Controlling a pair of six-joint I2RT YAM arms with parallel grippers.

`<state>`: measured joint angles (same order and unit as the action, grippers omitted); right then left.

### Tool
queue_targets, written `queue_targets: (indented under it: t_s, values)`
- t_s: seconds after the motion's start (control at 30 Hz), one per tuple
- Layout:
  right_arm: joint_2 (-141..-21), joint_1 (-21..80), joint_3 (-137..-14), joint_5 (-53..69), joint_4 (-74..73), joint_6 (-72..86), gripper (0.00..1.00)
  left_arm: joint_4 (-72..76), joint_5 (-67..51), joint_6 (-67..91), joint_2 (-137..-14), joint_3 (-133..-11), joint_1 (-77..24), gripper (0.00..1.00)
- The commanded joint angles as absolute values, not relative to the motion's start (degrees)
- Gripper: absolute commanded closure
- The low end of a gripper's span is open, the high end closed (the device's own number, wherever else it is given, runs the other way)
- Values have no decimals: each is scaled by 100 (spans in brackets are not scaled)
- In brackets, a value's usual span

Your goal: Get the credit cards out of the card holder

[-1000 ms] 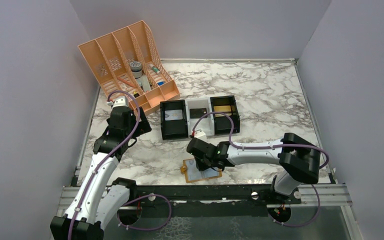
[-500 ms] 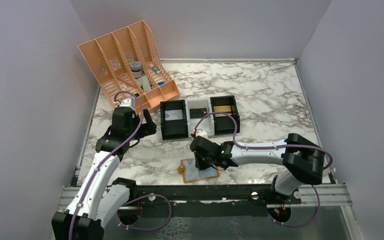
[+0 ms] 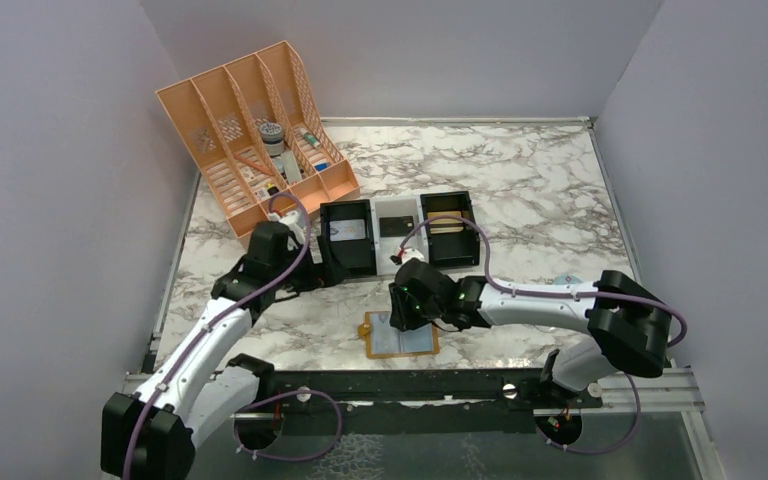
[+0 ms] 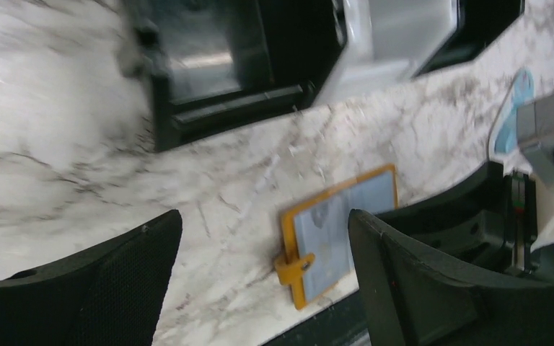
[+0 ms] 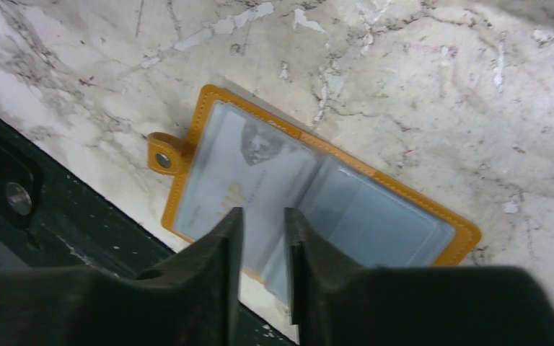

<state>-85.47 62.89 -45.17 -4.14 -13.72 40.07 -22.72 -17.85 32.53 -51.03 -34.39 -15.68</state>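
Bright even light; soft shadows; left wrist view motion-blurred.

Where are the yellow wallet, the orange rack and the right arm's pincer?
card holder [image 5: 375,216]: right wrist view, its right inner panel.
orange rack [image 3: 222,128]: top view, a lattice divider.
right gripper [image 5: 262,216]: right wrist view, between its fingertips.

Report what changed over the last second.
The left gripper swung right, toward the black bins and the card holder, jaws open. The right gripper shifted slightly over the card holder, uncovering more of it. It stayed lying open on the table.
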Motion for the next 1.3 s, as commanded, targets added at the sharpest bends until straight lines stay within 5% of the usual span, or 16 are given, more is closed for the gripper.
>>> queue_targets:
  t_s: [0.0, 0.37, 0.67, 0.93, 1.07, 1.27]
  values:
    - [-8661, 6528, -4773, -603, -1491, 4158, 68, -2099, -1454, 3882, -5207, -3185, -2613, 14]
    - [-9020, 6961, -4958, -1299, -1631, 4737, 54, -1484, -902, 4802, -5196, -2207, -3740, 23]
    - [-9345, 6961, -5056, -1226, -1597, 4917, 52, -751, -1094, 5080, -5232, -1706, -3917, 25]
    - [-9570, 6961, -5312, -1364, -1872, 4915, 41, -537, -1124, 5064, -5541, -1588, -3946, 63]
    - [-9629, 6961, -5405, -1383, -1958, 4868, 29, -552, -1040, 5127, -5322, -1533, -3946, 78]
    - [-9844, 6961, -5567, -1434, -2113, 4906, 27, -532, -1115, 5134, -5294, -1488, -3950, 96]
